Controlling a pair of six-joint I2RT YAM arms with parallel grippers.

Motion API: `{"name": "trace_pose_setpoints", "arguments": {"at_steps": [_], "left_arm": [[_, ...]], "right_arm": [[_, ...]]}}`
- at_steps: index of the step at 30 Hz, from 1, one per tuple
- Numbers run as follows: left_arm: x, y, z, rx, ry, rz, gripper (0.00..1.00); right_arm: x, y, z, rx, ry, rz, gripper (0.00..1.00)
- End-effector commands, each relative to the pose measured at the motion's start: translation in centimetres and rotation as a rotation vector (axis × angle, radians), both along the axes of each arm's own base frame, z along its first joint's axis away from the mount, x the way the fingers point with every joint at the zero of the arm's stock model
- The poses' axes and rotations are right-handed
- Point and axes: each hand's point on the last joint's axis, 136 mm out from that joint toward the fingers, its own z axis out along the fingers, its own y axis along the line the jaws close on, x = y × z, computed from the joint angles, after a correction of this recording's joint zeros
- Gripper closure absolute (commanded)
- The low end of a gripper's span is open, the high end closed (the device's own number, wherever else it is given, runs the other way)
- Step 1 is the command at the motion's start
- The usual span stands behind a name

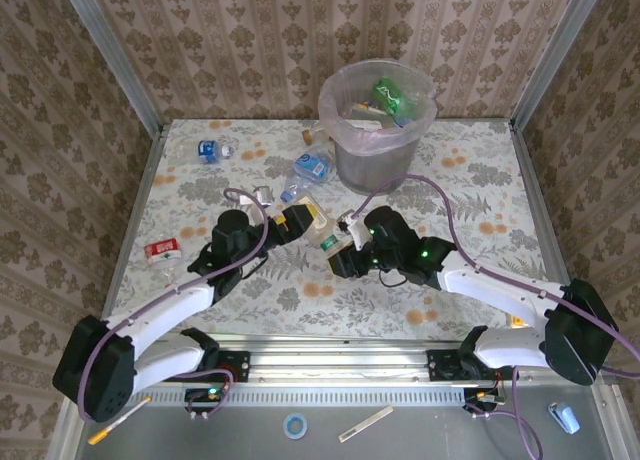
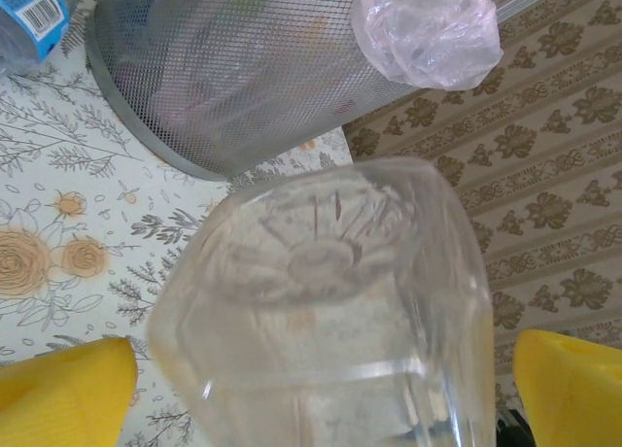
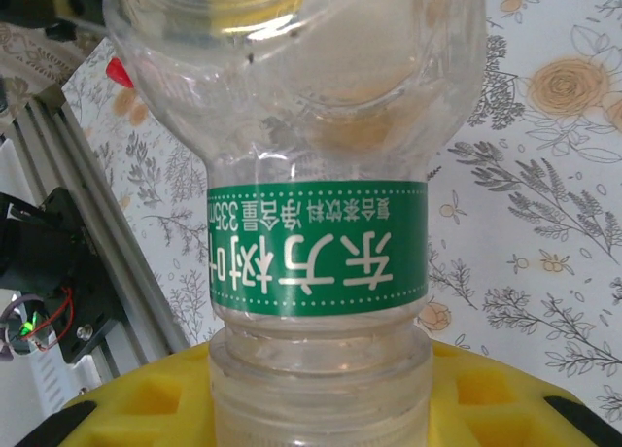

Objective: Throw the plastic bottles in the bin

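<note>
Floral table (image 1: pixel 480 190) holds stray bottles (image 1: pixel 311 166) beside the bin (image 1: pixel 375 165).

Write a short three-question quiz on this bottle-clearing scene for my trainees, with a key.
1. True or false: the bin already has rubbish in it.
2. Whose fingers are shut on the green-labelled bottle? A) left gripper B) right gripper C) neither
3. What colour is the label on the lone bottle lying nearest the table's left edge?
Key: 1 true; 2 B; 3 red.
</note>
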Motion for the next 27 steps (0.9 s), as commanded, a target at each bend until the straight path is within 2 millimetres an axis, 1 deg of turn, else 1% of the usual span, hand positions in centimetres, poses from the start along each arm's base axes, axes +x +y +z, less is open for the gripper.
{"name": "trace_pose_setpoints", "arguments": {"at_steps": [1,4,7,10,14,18,22,23,24,27], "left_arm": [[0.0,-1.0,2.5,-0.068,-0.056,-0.034,0.08],[0.1,-1.0,2.3,-0.067,-0.054,-0.034,0.21],[0.1,-1.0,2.4,-0.066,-0.058,-0.036,0.31],[0.1,-1.1,2.6,-0.064,-0.067,-0.042,0.40],[0.0,-1.1,3.0,-0.061,-0.085,-0.045,0.46],[-0.1,-1.1,3.3,-0.047,-0.100,-0.052,0.54],[-0.1,-1.1,3.3,-0.026,-0.106,-0.055,0.58],[-0.1,-1.1,3.3,-0.020,-0.107,-0.056,0.59],[-0.1,-1.1,3.3,-0.014,-0.106,-0.056,0.59],[-0.1,-1.0,3.4,0.003,-0.118,-0.056,0.60]], "right_arm": [[-0.4,0.0,0.9,0.017,-0.024,0.000,0.74],[-0.5,-0.2,1.1,0.017,-0.030,-0.001,0.74],[-0.4,-0.4,1.3,0.012,-0.038,-0.005,0.74],[-0.2,-0.6,1.1,-0.001,-0.036,-0.016,0.73],[0.1,-0.8,0.7,-0.014,-0.030,-0.035,0.68],[0.2,-0.9,0.5,-0.014,-0.021,-0.042,0.58],[0.2,-1.0,0.7,-0.011,-0.022,-0.045,0.49],[0.2,-1.1,0.7,-0.013,-0.022,-0.047,0.46],[0.3,-1.2,0.7,-0.016,-0.023,-0.053,0.40],[0.4,-1.5,0.8,-0.017,-0.027,-0.065,0.31]]}}
